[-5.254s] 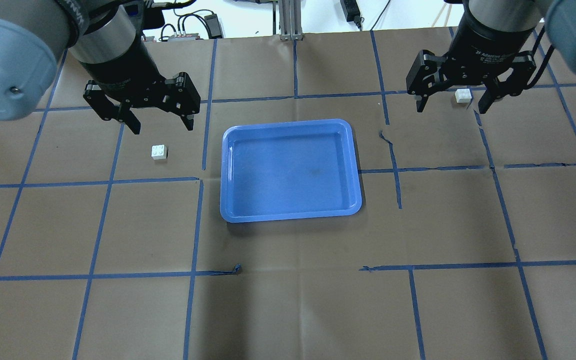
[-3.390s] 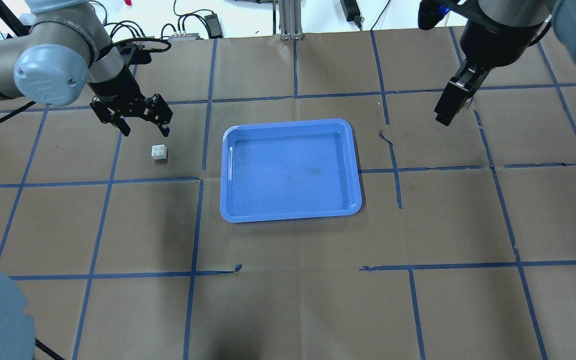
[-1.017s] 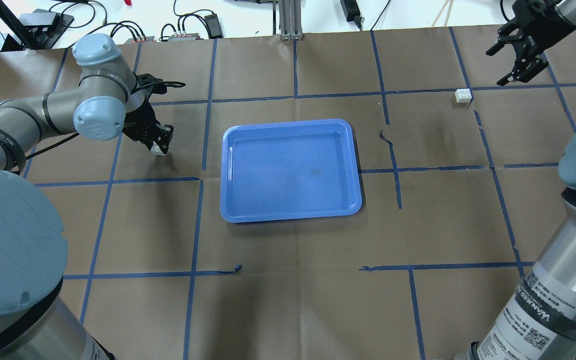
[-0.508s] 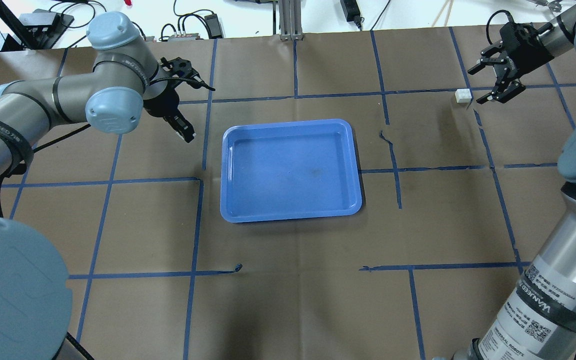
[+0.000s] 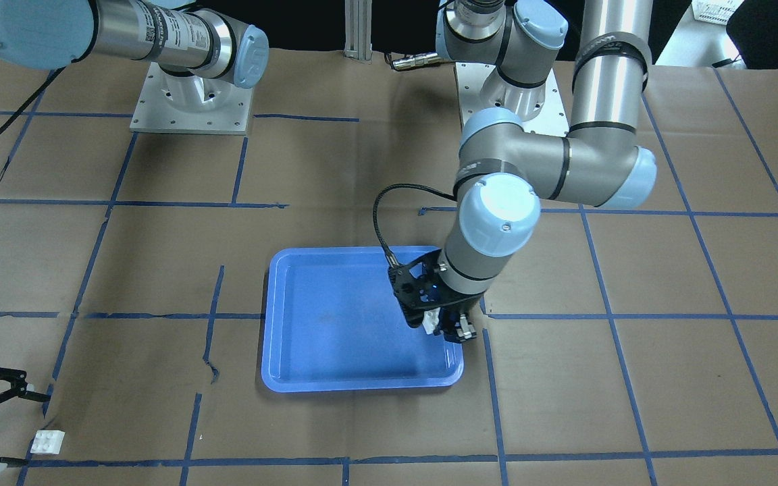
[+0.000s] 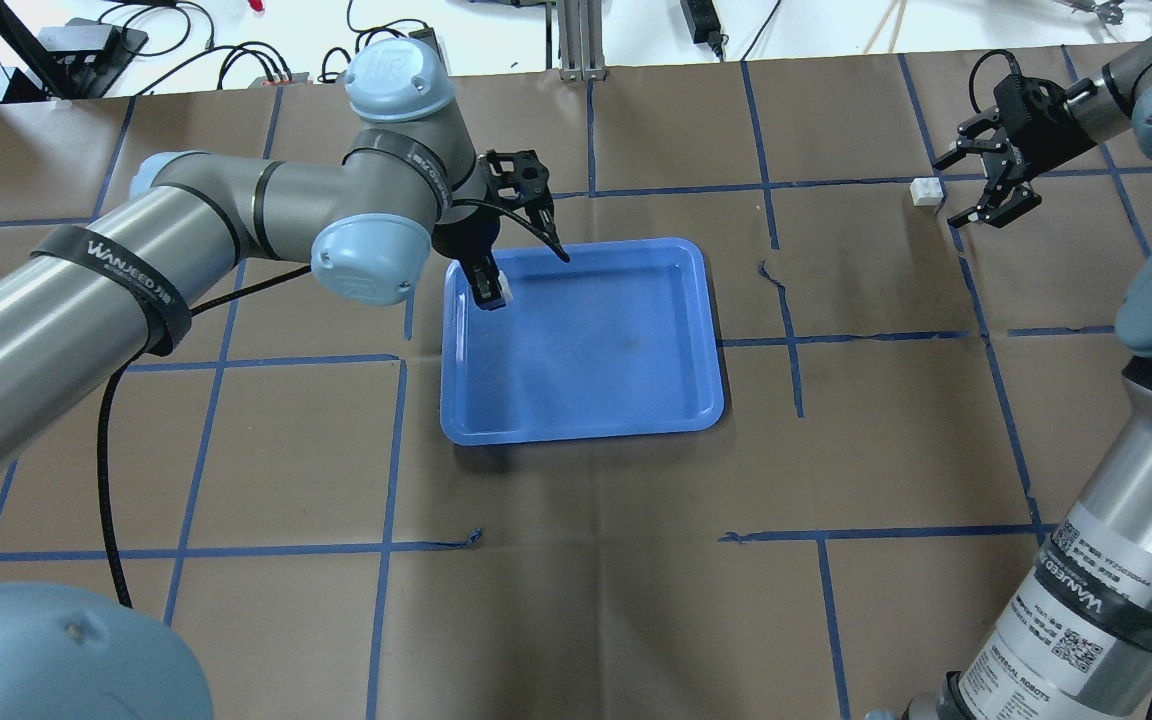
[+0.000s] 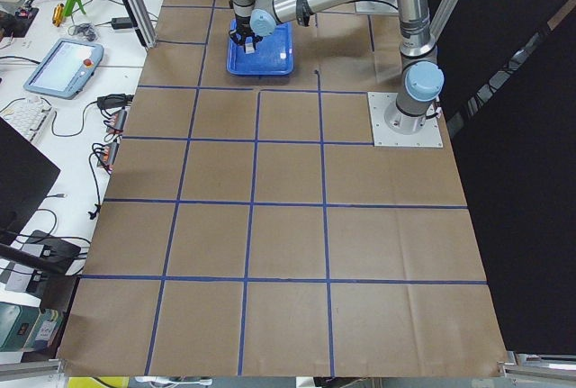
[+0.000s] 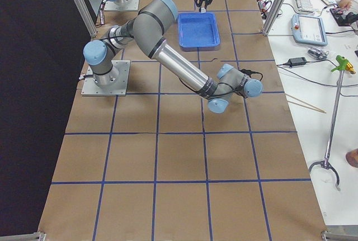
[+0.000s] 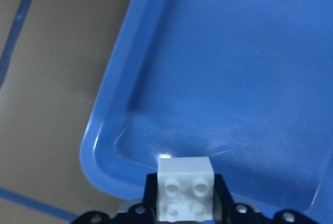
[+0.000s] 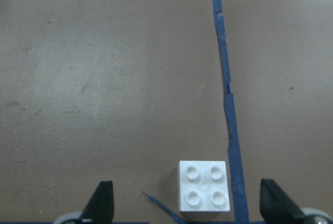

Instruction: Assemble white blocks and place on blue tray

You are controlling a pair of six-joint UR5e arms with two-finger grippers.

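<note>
My left gripper (image 6: 491, 290) is shut on one white block (image 6: 499, 294) and holds it over the far left corner of the blue tray (image 6: 616, 340), just inside the rim. The left wrist view shows this block (image 9: 186, 195) studs up between the fingers, above the tray (image 9: 218, 68). From the front the gripper (image 5: 439, 325) and its block (image 5: 431, 320) show over the tray (image 5: 335, 317). The second white block (image 6: 926, 191) lies on the paper at the far right. My right gripper (image 6: 948, 193) is open, a finger on each side of that block (image 10: 204, 185), low over the table.
The table is covered with brown paper marked by a grid of blue tape (image 6: 786, 330). The left arm's forearm (image 6: 136, 290) reaches across the left half. The right arm's column (image 6: 1106, 560) stands at the near right. Cables and boxes (image 6: 376, 45) lie beyond the far edge.
My left gripper closed on the block left of the tray, lifted it and carried it right, over the tray's corner. My right gripper came down and toward the second block and now straddles it.
</note>
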